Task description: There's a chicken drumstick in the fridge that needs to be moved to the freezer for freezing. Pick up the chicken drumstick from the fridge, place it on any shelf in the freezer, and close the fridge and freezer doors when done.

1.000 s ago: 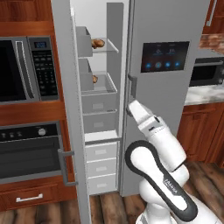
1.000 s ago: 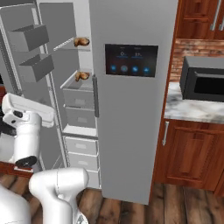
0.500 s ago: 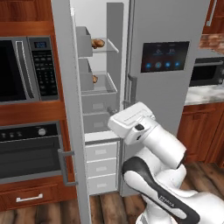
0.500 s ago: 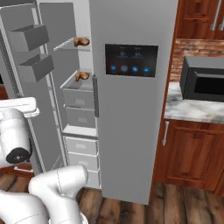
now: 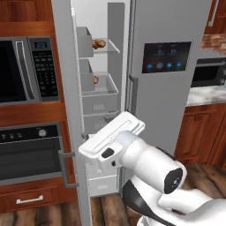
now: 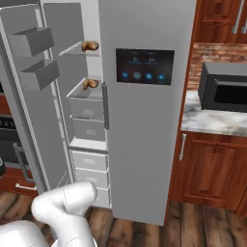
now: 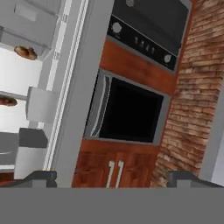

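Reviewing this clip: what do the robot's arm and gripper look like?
The arm is glossy white with rounded, bulbous segments, dark grey joint rings and a round dark cap on one joint. The gripper ends in two small dark grey fingertips. No cables visible.

No legible text — the door's display panel (image 6: 144, 66) shows blurred icons and digits only.

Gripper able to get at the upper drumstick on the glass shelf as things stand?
Probably not yet. The open gripper points at the wall oven, away from the chicken drumstick. The open door leaves the shelf unobstructed once it turns.
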Robot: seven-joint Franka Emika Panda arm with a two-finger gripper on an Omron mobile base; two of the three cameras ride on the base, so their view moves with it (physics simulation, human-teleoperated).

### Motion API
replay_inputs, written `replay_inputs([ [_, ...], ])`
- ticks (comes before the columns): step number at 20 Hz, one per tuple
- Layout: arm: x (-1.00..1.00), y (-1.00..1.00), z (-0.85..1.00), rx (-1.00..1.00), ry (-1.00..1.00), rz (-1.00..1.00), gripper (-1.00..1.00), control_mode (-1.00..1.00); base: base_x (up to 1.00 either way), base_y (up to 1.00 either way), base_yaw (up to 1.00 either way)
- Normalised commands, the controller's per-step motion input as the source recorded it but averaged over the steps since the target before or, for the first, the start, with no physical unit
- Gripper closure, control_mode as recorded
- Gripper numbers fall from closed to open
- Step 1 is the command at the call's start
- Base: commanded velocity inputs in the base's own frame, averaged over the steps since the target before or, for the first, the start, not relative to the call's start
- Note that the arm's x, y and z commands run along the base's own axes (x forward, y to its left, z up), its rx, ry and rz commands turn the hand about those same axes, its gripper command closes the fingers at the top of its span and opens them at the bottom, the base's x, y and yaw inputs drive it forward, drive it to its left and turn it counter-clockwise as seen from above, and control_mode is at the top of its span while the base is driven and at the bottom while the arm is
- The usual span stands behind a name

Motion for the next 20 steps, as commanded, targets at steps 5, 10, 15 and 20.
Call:
replay_inputs([
  [5, -0.27, 0.7, -0.22, -0.44, 0.22, -0.28, -1.0, -1.0, 0.0, 0.0, 0.0],
  [10, 0.11, 0.28, -0.46, -0.1, 0.02, -0.22, -1.0, -1.0, 0.0, 0.0, 0.0],
  [15, 0.23, -0.01, -0.85, 0.03, -0.02, -0.1, -1.0, -1.0, 0.0, 0.0, 0.0],
  [20, 0.52, -0.07, -0.93, 0.14, -0.12, 0.0, -1.0, -1.0, 0.0, 0.0, 0.0],
])
